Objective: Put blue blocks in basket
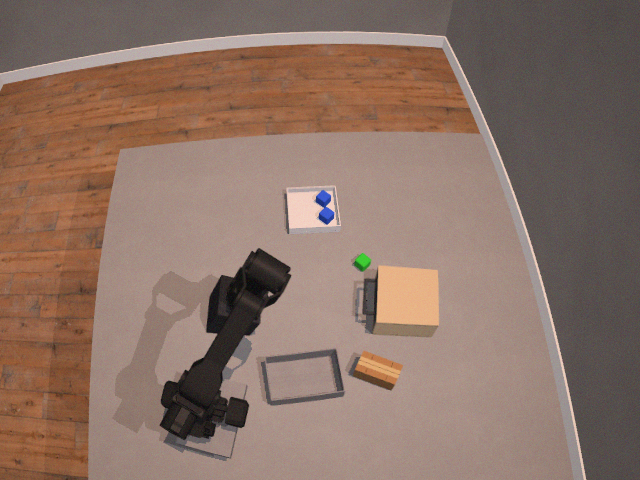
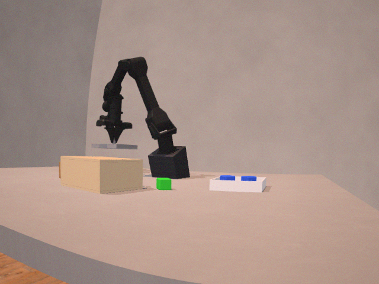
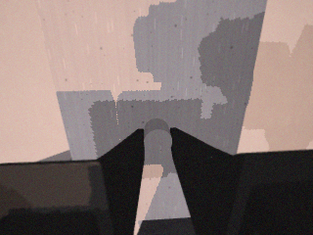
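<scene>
My gripper (image 2: 113, 140) is shut on the round knob (image 3: 157, 139) of the flat grey lid (image 2: 113, 145) and holds the lid level in the air, well above the table. In the overhead view the lid (image 1: 231, 439) shows under the wrist at the near left. The grey box (image 1: 302, 376) stands open and looks empty. The white basket (image 1: 312, 209) stands upright with two blue blocks (image 1: 323, 197) (image 1: 326, 215) inside; it also shows in the side view (image 2: 237, 184). A green block (image 1: 362, 261) lies on the table.
A tan drawer cabinet (image 1: 406, 300) stands right of the arm, its dark drawer front (image 1: 368, 298) facing left. A small wooden slatted piece (image 1: 377, 369) lies beside the open box. The arm's base (image 1: 227, 304) is mid-table.
</scene>
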Action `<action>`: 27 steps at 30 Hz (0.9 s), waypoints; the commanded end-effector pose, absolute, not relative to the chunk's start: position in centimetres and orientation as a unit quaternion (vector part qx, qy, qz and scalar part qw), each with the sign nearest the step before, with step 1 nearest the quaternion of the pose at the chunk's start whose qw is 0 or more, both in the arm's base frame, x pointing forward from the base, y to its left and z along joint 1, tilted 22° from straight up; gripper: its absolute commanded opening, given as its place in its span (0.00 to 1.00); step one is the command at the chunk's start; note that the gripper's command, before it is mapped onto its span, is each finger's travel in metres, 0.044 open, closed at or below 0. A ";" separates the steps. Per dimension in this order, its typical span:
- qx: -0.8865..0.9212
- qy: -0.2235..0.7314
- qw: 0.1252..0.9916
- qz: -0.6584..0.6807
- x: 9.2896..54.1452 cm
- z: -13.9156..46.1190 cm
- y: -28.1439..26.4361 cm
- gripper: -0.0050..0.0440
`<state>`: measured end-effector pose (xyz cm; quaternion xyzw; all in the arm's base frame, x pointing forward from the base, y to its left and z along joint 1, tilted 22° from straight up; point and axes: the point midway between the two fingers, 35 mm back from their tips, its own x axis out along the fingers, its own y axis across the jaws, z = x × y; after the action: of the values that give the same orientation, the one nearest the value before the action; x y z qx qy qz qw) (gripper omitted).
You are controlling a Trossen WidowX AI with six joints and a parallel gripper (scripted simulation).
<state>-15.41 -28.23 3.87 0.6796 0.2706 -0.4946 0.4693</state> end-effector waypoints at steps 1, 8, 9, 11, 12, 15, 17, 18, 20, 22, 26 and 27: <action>0.659 0.288 0.492 -0.490 -14.8 4.5 -27.9 0.10; 0.528 0.393 0.631 -0.410 -8.4 7.0 -28.4 0.10; 0.523 0.396 0.635 -0.407 -8.0 7.2 -28.4 0.10; 0.480 0.423 0.669 -0.380 -6.1 7.8 -28.0 0.10; 0.457 0.435 0.684 -0.366 -5.2 8.2 -27.9 0.10; 0.387 0.469 0.726 -0.320 -2.6 9.1 -27.0 0.10; 0.387 0.469 0.726 -0.320 -2.6 9.1 -27.0 0.10; 0.362 0.480 0.739 -0.305 -1.7 9.4 -26.7 0.10; 0.312 0.499 0.761 -0.272 0.0 9.9 -25.9 0.10; 0.261 0.516 0.780 -0.238 1.8 10.5 -25.0 0.10; 0.155 0.543 0.808 -0.167 4.5 11.3 -23.1 0.10; 0.128 0.548 0.813 -0.149 4.9 11.4 -22.8 0.10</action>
<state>3.35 -24.21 10.88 0.2038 0.5307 -0.1966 0.7988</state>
